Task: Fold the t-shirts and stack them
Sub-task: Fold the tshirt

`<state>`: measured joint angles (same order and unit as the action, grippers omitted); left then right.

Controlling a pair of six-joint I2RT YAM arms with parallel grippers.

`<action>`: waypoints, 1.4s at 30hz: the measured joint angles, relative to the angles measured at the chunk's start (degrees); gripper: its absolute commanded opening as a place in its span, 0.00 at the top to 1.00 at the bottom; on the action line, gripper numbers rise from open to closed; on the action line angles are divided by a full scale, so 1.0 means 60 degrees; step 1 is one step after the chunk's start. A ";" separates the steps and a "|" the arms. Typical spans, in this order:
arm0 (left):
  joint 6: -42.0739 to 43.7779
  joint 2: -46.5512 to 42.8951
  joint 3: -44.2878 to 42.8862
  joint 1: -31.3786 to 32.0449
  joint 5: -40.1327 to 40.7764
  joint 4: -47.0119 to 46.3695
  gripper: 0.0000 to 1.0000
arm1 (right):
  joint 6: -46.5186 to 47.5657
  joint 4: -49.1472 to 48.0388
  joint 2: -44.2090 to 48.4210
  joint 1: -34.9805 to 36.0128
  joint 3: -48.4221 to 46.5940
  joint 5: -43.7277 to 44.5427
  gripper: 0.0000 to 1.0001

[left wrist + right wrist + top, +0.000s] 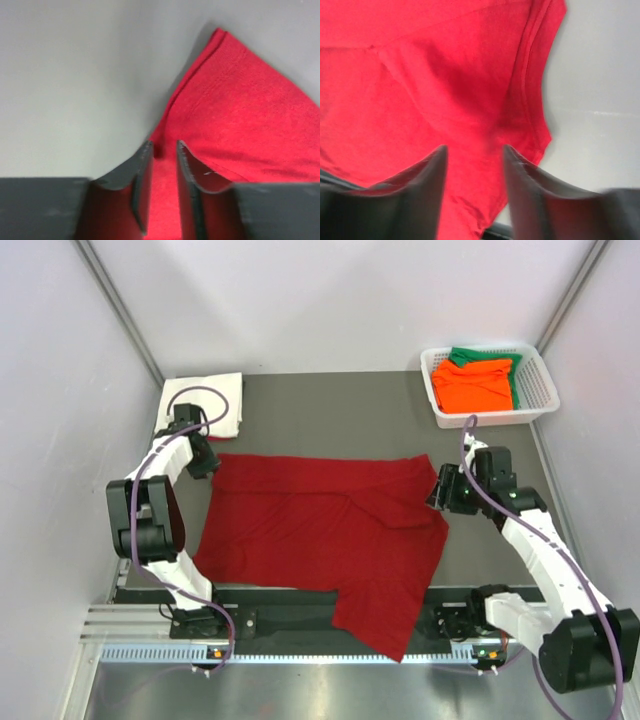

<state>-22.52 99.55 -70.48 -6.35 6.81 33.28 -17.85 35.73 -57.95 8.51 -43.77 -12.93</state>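
The dark red t-shirt (320, 530) lies spread on the dark table, its lower right part hanging over the near edge. My left gripper (205, 462) hovers at the shirt's back left corner. In the left wrist view its jaws (164, 145) stand narrowly open with red cloth (250, 110) showing through the gap. My right gripper (440, 490) is at the shirt's right edge. Its jaws (475, 149) stand open above the cloth (420, 75), gripping nothing. A folded white t-shirt (205, 405) lies at the back left. An orange t-shirt (475, 385) and a green one (480, 357) sit in the basket.
The white lattice basket (495, 418) stands at the back right corner. Pale walls close in the table on both sides and at the back. Bare table (330, 420) shows between the white t-shirt and the basket. The arm bases and a metal rail (300, 650) line the near edge.
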 measured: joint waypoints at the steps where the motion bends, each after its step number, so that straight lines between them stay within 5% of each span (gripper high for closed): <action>1: 0.0004 -0.0066 0.0018 -0.0015 0.0106 0.0040 0.67 | 0.0036 0.0055 0.0142 0.0000 -0.0015 0.0062 0.37; 12: -0.0382 -0.0328 -0.0262 0.0113 -0.1297 -0.0375 0.76 | 0.0153 -0.1672 -0.2579 -0.0153 -0.1370 0.0364 0.27; 18: -0.0619 0.0645 -0.0295 0.0532 -0.2065 -0.0874 0.81 | -0.0033 -0.3238 -0.4863 -0.0157 -0.1373 0.0415 0.42; 25: -0.0736 0.1158 -0.0222 0.0554 -0.2208 -0.1045 0.86 | -0.0131 -0.4379 -0.5125 -0.0164 -0.1315 0.0769 0.39; 29: -0.0765 0.1162 -0.0157 0.0546 -0.2208 -0.1158 0.87 | -0.0197 -0.4677 -0.5213 -0.0171 -0.1348 0.1071 0.50; 37: -0.0765 0.1162 -0.0018 0.0546 -0.2215 -0.1271 0.87 | -0.0474 -0.5074 -0.6317 -0.0189 -0.1902 0.1530 0.53; 39: -0.0761 0.1162 -0.0018 0.0546 -0.2211 -0.1271 0.87 | -0.0546 -0.5136 -0.6521 -0.0193 -0.2014 0.1581 0.64; 40: -0.0765 0.1166 -0.0018 0.0546 -0.2211 -0.1271 0.88 | -0.0605 -0.5180 -0.6612 -0.0193 -0.2047 0.1606 0.81; 42: -0.0761 0.1166 -0.0015 0.0546 -0.2204 -0.1271 0.88 | -0.0710 -0.5257 -0.6750 -0.0193 -0.2095 0.1687 0.99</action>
<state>-27.09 106.54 -70.57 -3.07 -6.42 25.65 -22.11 4.19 -98.45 7.35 -56.34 -2.81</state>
